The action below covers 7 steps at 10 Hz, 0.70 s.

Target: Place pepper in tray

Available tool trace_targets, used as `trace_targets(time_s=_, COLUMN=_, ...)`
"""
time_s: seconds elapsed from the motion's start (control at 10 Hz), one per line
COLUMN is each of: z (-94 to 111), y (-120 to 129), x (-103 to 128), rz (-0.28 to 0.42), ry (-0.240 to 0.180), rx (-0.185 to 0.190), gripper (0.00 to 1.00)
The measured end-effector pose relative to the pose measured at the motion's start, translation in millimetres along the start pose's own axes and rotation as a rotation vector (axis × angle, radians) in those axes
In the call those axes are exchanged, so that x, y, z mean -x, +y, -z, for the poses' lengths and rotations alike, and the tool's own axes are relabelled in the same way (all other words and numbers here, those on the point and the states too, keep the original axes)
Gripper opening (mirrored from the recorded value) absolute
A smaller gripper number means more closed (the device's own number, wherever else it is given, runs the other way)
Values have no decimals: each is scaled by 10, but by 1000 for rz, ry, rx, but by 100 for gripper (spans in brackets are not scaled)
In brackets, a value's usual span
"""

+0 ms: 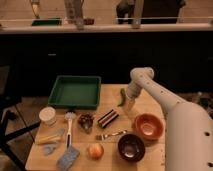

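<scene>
Camera view: gripper [129,106] low over the table [109,100], right of centre; whether it is wide or narrow cannot be told. Pepper [121,97] lies on the table just beside it at 10 o'clock, long axis 12-to-6. Tray [56,93] lies at the pepper's 9 o'clock, apart.

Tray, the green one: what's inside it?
Nothing: the tray shows a bare floor, with nothing covering it. The pepper is outside, to its right, beside the gripper.

Wooden table [110,99] bears reddish bowl [148,126], dark bowl [131,146], fork [111,134], white cup [47,115], brush [69,127], orange fruit [95,150]
</scene>
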Motion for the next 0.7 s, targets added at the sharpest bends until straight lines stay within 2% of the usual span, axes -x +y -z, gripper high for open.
trace_targets(time_s=0.2, z=61, y=16, x=-27, rz=31, ry=27, rx=-31, gripper=80)
trace_targets(time_s=0.5, z=114, y=71, x=-37, rz=103, ry=89, rx=-109, gripper=80)
trace_targets(time_s=0.7, z=83, y=93, x=4, rz=207, ry=119, rx=-120, gripper=80)
